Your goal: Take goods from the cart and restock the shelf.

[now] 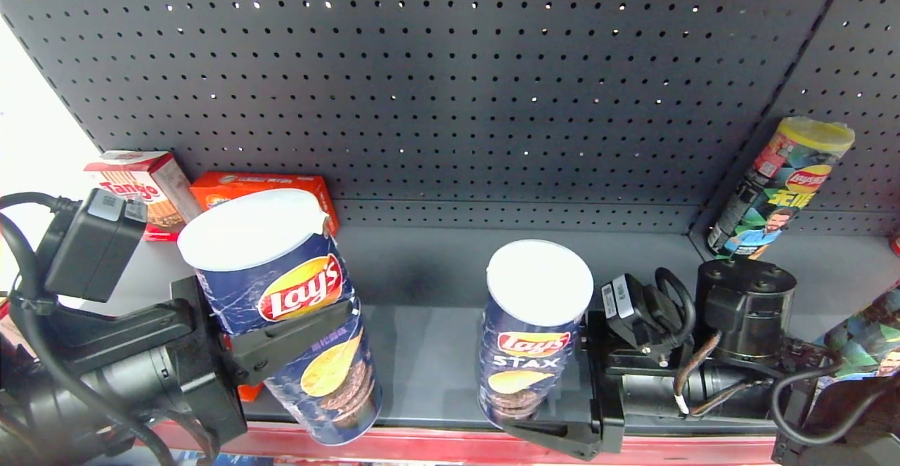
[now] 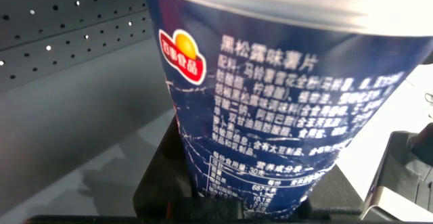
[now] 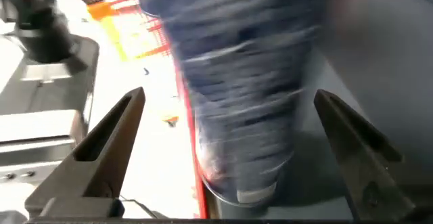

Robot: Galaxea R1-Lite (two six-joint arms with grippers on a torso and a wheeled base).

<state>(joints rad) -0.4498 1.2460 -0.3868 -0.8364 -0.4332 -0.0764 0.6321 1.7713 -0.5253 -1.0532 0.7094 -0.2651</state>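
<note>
Dark-blue cardboard crisp can (image 1: 281, 297), white lid, tilted, clamped across mid-body in left pincer (image 1: 285, 350). Position: over near left edge of shelf (image 1: 422, 353).

Second can (image 1: 531, 339), same type, appears to stand at shelf centre, close to front edge. Right pincer (image 3: 230, 99) spread wide either side of it, fingers (image 3: 108, 143) clear of wall.

Assessment: tubes likely light, stiff but crushable; glossy wall slippery; contents fragile. Take hold mid-body, moderate squeeze, off lid.

Far left: orange box (image 1: 267, 188). Far right: yellow-lidded can (image 1: 780, 185), leaning on side panel.
</note>
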